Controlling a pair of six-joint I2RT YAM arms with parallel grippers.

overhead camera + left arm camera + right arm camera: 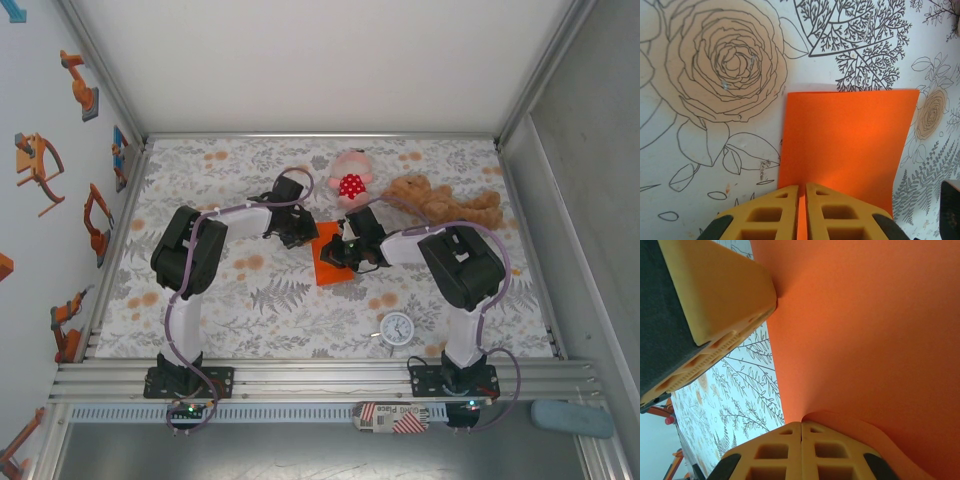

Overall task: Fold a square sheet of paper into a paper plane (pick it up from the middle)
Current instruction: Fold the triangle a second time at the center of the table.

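The square sheet of paper [328,265] is bright orange and sits at the table's middle, between both grippers. My left gripper [297,236] is at its left edge. In the left wrist view the fingertips of my left gripper [802,188] are slightly open at a raised edge of the sheet [847,145], and the rest of it lies out over the floral cloth. My right gripper [346,252] is over the sheet's upper right part. In the right wrist view my right gripper [801,424] is shut, with a curled flap of the sheet [860,340] rising at its tips. A left finger [715,295] shows at the upper left of that view.
A pink spotted plush toy [350,180] and a brown teddy bear [445,205] lie just behind the sheet. A small white clock [397,328] lies near the front right. The floral cloth [220,170] is walled on the left, back and right.
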